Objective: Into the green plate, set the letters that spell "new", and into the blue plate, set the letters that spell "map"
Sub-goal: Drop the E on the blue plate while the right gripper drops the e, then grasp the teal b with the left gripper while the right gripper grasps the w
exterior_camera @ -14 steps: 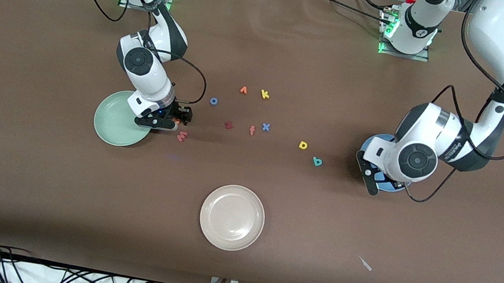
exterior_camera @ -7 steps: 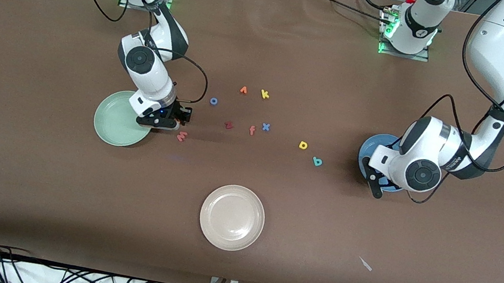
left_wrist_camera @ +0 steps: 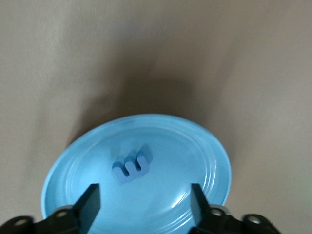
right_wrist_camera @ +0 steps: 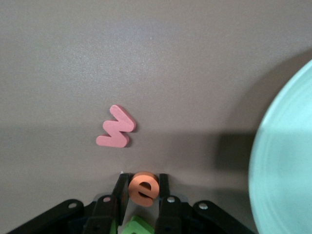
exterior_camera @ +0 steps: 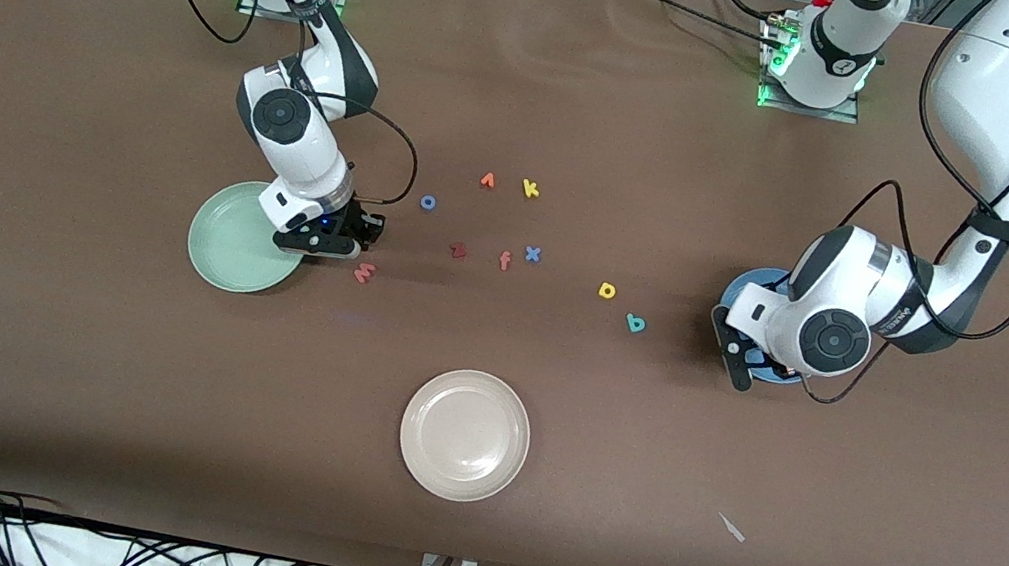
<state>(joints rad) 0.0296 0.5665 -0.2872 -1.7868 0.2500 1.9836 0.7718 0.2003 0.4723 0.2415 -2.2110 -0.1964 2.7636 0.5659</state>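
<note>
My right gripper (exterior_camera: 359, 238) is down at the table beside the green plate (exterior_camera: 232, 242), shut on the orange e (right_wrist_camera: 144, 189). The green n (right_wrist_camera: 139, 227) lies under the same gripper (right_wrist_camera: 144, 192), partly hidden. The salmon w (exterior_camera: 363, 273) lies on the table a little nearer the front camera; it also shows in the right wrist view (right_wrist_camera: 116, 128). My left gripper (left_wrist_camera: 144, 200) hangs open over the blue plate (left_wrist_camera: 195, 146), and the blue m (left_wrist_camera: 131, 165) lies loose in that plate. The yellow a (exterior_camera: 607, 290) and teal p (exterior_camera: 635, 323) lie on the table beside the blue plate (exterior_camera: 749, 284).
A beige plate (exterior_camera: 465, 435) sits near the table's front edge. Loose letters lie mid-table: dark red z (exterior_camera: 458, 250), orange f (exterior_camera: 505, 261), blue x (exterior_camera: 531, 253), yellow k (exterior_camera: 530, 189), an orange letter (exterior_camera: 487, 180), a blue o (exterior_camera: 427, 202). A small white scrap (exterior_camera: 732, 528) lies nearer the front camera.
The right gripper's fingers have shut on the orange e. The left gripper has opened over the blue plate, where the m now lies loose, and its arm has shifted slightly.
</note>
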